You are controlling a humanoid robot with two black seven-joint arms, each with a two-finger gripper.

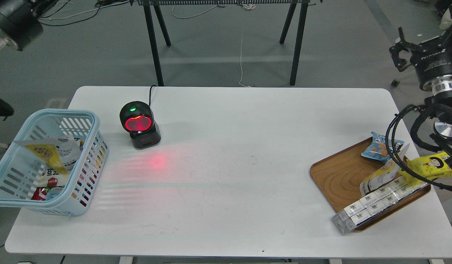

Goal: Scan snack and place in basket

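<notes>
A yellow and white snack pouch [46,152] with a round picture of tan beans leans inside the light blue basket [96,126] at the table's left edge, on top of other packets. A similar pouch [380,175] lies on the wooden tray at the right, partly hidden by cables. My right gripper [398,51] is raised beyond the table's far right corner, above and behind the tray, with its fingers apart and nothing in them. Only a thick part of my left arm [13,22] shows at the top left; its gripper is out of view.
A black barcode scanner [140,124] with a red glowing window stands right of the basket and throws red light onto the white table [229,146]. The brown wooden tray [339,176] holds a blue packet [379,146], a bright yellow packet [433,165] and a row of white boxes [376,203].
</notes>
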